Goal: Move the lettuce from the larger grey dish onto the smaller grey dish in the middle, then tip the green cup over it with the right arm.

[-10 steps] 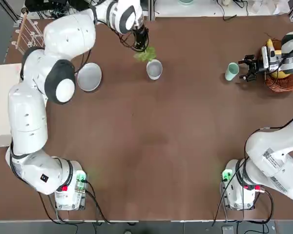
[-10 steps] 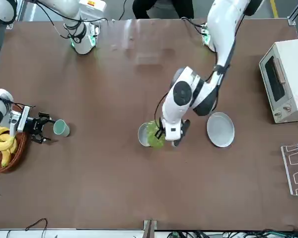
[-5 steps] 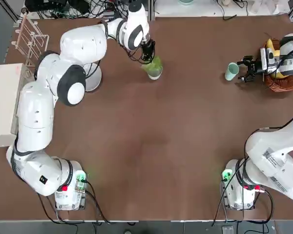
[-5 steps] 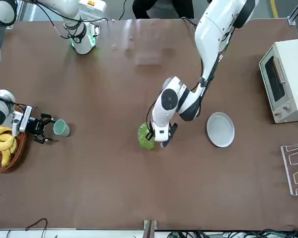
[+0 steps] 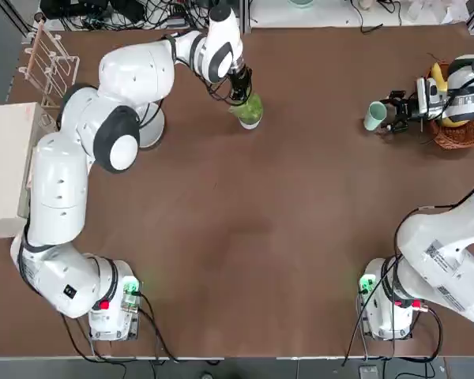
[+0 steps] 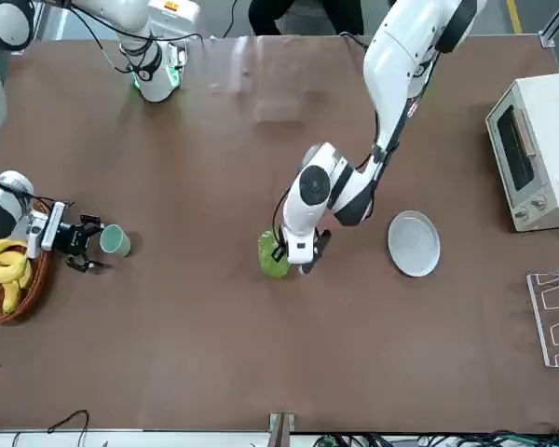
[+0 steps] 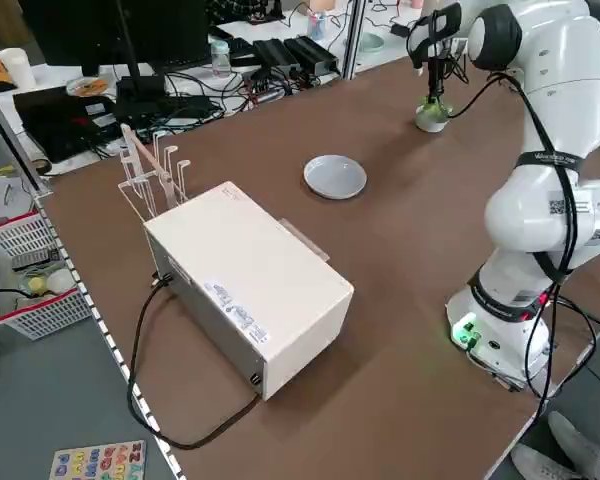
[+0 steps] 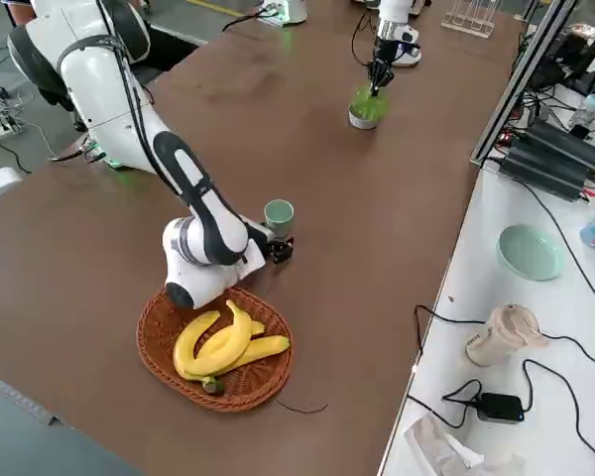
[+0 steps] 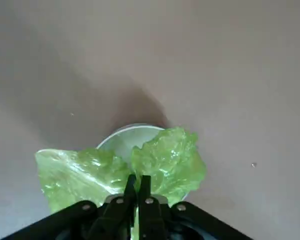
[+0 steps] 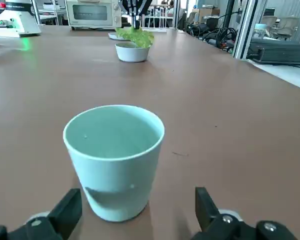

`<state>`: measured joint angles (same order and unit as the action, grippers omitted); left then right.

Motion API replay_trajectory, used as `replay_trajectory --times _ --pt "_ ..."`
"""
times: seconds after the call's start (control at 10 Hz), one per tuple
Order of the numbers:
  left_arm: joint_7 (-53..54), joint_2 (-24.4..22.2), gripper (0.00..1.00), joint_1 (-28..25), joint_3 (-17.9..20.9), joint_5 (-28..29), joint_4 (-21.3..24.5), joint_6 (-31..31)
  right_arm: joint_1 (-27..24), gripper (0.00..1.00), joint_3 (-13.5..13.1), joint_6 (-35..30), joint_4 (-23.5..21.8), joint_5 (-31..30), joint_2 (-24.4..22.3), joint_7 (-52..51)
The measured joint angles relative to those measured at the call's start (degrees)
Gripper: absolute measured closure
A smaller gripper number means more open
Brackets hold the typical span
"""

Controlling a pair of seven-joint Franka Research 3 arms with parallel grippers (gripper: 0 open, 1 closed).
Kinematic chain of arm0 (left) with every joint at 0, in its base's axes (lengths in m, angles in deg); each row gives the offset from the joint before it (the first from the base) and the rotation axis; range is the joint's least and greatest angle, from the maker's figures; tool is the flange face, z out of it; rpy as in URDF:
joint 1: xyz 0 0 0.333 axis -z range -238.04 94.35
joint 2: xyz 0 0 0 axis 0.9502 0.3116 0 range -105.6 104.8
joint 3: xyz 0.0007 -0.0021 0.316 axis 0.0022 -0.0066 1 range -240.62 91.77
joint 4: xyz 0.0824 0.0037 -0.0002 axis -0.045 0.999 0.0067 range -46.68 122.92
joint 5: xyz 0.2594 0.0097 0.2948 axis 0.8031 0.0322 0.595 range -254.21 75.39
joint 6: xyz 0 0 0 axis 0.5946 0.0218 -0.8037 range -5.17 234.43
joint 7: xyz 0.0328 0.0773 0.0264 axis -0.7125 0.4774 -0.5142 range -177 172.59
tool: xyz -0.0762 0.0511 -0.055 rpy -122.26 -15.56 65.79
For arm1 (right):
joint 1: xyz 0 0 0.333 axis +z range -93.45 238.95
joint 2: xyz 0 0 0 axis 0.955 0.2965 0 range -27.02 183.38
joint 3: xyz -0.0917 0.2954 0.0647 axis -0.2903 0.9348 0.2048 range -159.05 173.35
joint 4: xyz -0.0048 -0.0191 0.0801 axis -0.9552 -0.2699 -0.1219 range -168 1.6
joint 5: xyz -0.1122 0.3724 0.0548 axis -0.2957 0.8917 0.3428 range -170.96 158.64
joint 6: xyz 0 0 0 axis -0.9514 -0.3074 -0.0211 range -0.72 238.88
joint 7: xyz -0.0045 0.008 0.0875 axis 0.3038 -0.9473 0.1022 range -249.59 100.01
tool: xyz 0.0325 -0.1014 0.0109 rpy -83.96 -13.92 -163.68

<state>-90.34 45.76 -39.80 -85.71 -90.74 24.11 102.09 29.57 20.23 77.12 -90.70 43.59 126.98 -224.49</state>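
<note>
Right over the small grey bowl (image 10: 132, 52), the landmark for everything that follows, hovers the left gripper (image 9: 138, 185), its two fingers clamped on the ruffled light green lettuce (image 9: 170, 162). The leaves lie across the bowl's mouth and spread past its rim, with part of the bowl's inside showing between them in the left wrist view. The flat light grey plate (image 6: 414, 244) sits to the robot's left of the bowl, apart from it and bare. Well off to the bowl's right stands the pale mint-green cup (image 10: 114, 162), upright on the brown table (image 5: 245, 237). The right gripper (image 10: 140, 205) is beside that cup, on the side away from the bowl, held low with its fingers wide apart and pointing toward the cup; nothing is between them. Farther from the bowl, beyond the cup, a round wicker basket (image 8: 156, 347) holds yellow bananas (image 8: 218, 347), and the right arm (image 8: 129, 129) reaches in beside it. On the bowl's left, past the plate, are a white wire rack (image 7: 152, 178) and a white toaster oven (image 7: 250, 280), the oven nearer the robot than the rack.
</note>
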Motion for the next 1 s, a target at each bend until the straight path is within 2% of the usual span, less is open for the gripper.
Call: replay_trajectory --times 0.1,0.3,0.6,0.8,0.9,1.0 --pt "0.0 0.26 0.94 -0.02 0.07 0.0 0.06 0.0 0.35 0.0 0.0 0.07 -0.15 0.43 0.04 0.0" --pt "0.03 0.46 0.83 -0.1 0.31 0.0 0.14 -0.02 0.62 0.0 -0.01 0.1 -0.55 0.66 0.17 -0.03" --pt "0.05 0.48 0.37 -0.26 0.35 0.0 0.24 -0.06 1.08 0.0 0.0 -0.29 -0.89 0.67 0.67 -0.31" --pt "0.07 -0.1 0.09 -0.75 0.42 0.0 -0.58 -2.59 1.57 0.0 0.0 -0.88 -1.37 0.67 1.01 -0.45" --pt "0.12 -1.74 0.0 -1.78 0.51 0.0 -1.17 -5.06 1.83 0.03 0.0 -1.03 -1.44 0.67 1.05 -0.47" --pt "0.44 -4.59 0.0 -3.56 0.56 0.01 -1.6 -8.29 2.03 0.06 -0.01 -1.09 -1.46 0.67 1.05 -0.47"
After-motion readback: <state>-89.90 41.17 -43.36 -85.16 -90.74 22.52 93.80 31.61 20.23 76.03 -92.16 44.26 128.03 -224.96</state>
